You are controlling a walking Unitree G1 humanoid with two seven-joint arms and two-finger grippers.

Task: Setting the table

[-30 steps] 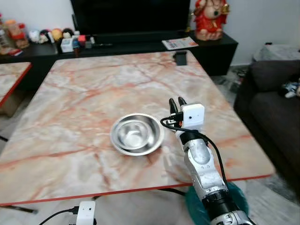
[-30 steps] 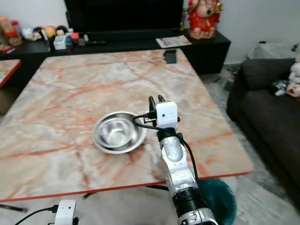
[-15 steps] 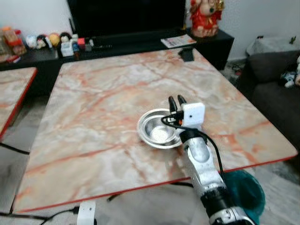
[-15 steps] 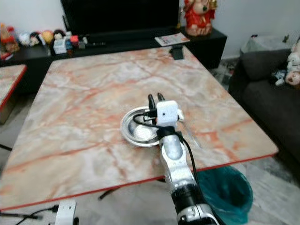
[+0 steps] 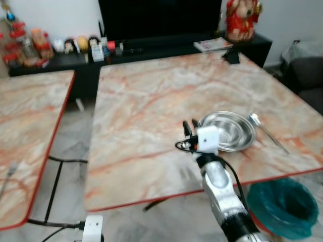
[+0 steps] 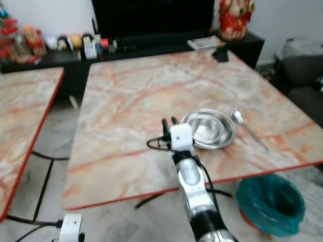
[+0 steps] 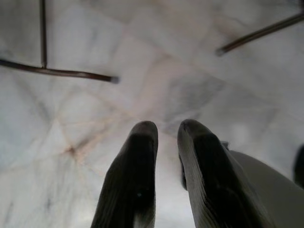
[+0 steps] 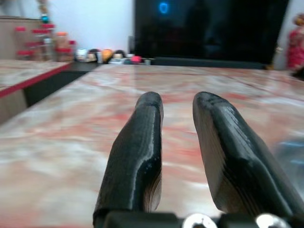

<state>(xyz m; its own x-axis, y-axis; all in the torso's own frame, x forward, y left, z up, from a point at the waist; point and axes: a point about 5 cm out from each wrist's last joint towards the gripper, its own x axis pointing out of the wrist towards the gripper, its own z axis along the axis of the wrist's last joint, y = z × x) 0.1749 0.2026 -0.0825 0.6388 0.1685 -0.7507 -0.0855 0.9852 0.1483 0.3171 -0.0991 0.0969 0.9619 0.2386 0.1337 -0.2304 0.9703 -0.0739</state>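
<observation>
A steel bowl (image 5: 227, 131) sits on the marble table (image 5: 151, 111) near its front right edge. A spoon (image 5: 264, 131) lies on the table just right of the bowl. My right gripper (image 5: 191, 124) is raised over the table just left of the bowl, pointing away from me. Its fingers (image 8: 142, 142) stand close together with a narrow gap and hold nothing. My left gripper (image 7: 166, 130) hangs low over the tiled floor, its fingers close together and empty.
A second marble table (image 5: 30, 126) stands to the left across a floor gap with dark table legs (image 5: 55, 186). A teal bin (image 5: 280, 206) sits on the floor at the front right. A TV stand (image 5: 166, 48) with small items runs behind, and a sofa (image 5: 308, 70) stands right.
The camera has swung left, so the second table has come into view and the bowl now lies to the right. The spoon beside the bowl is uncovered. My right arm stays raised.
</observation>
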